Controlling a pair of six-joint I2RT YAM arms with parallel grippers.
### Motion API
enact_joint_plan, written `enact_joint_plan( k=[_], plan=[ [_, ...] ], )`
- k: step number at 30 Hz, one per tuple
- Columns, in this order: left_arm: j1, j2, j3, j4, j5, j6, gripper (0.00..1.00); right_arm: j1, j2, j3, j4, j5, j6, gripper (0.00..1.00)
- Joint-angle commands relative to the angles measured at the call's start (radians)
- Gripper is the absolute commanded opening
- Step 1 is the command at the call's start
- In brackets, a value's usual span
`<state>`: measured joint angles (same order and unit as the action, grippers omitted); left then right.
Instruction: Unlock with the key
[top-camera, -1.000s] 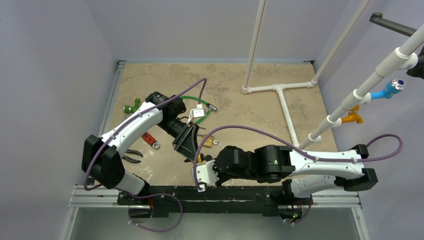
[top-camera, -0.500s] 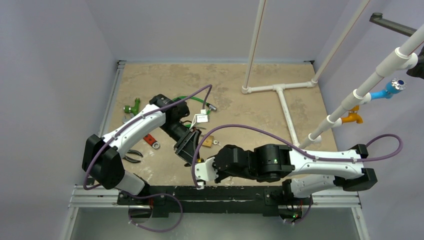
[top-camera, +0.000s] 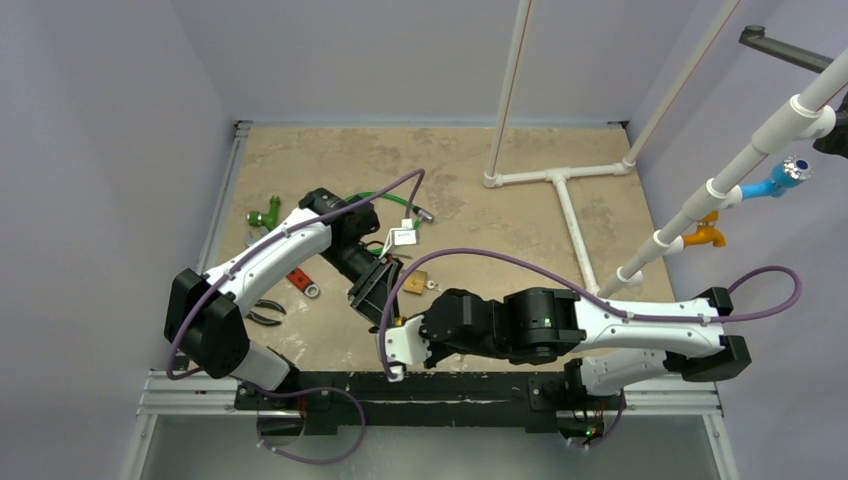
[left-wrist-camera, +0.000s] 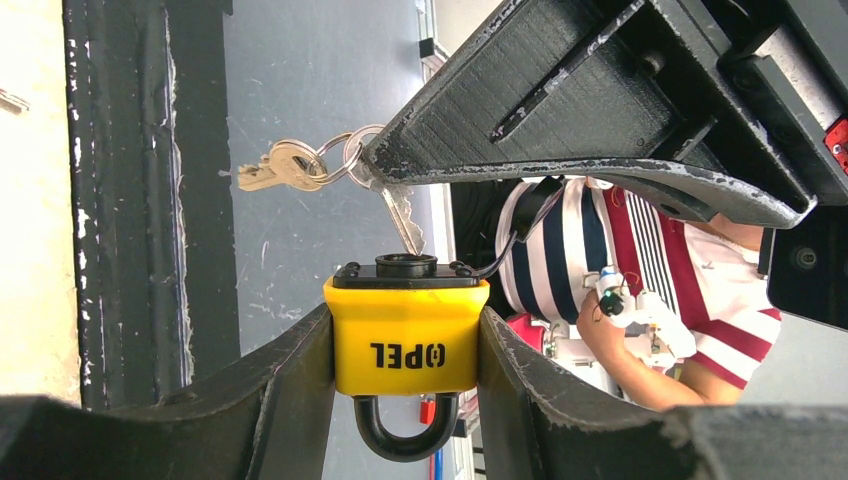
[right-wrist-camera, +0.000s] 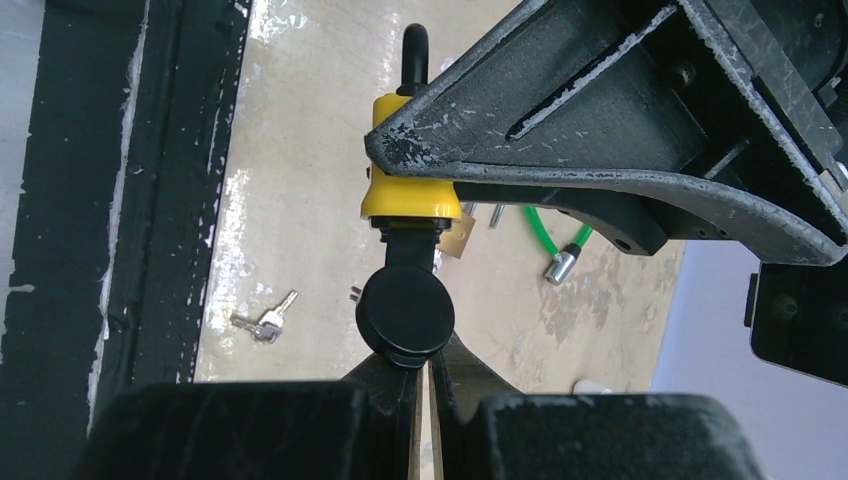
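Padlock (left-wrist-camera: 405, 340), yellow with a black shackle (left-wrist-camera: 405, 440), is held above the near edge of the table (top-camera: 480, 170), clamped across its flat sides between the left gripper's (left-wrist-camera: 405, 352) fingers, keyway facing the right arm. The right gripper (right-wrist-camera: 430, 368) has its fingers pressed nearly together, pinching the silver metal head of the key (right-wrist-camera: 405, 315). The blade meets the lock's black collar; how deep it sits cannot be told. Spare keys (left-wrist-camera: 285, 165) dangle from the ring.

Handling, as judged: the body is rigid, compact and fairly heavy, with smooth, possibly slippery sides, so a firm hold across the broad faces should resist the turning force. The key is small and stiff; it is best gripped flat on its head, turning about the blade's axis.
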<state>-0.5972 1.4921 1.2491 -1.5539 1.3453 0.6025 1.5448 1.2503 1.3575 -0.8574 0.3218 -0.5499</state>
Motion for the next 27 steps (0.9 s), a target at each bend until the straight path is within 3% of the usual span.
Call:
enact_joint_plan(
  k=[1,27],
  plan=[
    [-0.004,-0.005,0.044,-0.237,0.062,-0.006,0.00,0.005,-0.011,0.022,0.025,-0.018,0.003,0.00],
    [-0.003,-0.010,0.062,-0.237,0.071,-0.018,0.00,0.018,0.022,-0.019,0.054,-0.001,0.003,0.00]
  ],
)
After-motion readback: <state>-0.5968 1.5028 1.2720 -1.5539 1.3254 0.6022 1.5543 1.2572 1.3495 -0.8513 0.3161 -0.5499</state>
